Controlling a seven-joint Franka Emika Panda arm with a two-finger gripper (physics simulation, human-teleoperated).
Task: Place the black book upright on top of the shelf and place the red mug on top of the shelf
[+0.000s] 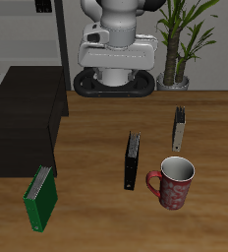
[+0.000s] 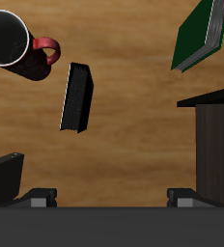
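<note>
The black book (image 1: 133,159) stands on its edge on the wooden table, near the middle; the wrist view shows the black book (image 2: 76,97) from above. The red mug (image 1: 173,183) stands upright beside it, nearer the table's front edge, and its dark inside shows on the red mug (image 2: 15,48) in the wrist view. The shelf (image 1: 26,123) is a low dark cabinet at the table's side; one corner of the shelf (image 2: 212,140) shows in the wrist view. My gripper (image 1: 112,87) hangs high at the back, well above the book. The gripper (image 2: 112,198) is open and holds nothing.
A green book (image 1: 40,197) stands in front of the shelf near the front edge, and the green book (image 2: 201,34) also shows in the wrist view. A thin grey book (image 1: 179,127) stands behind the mug. A potted plant (image 1: 185,39) is at the back.
</note>
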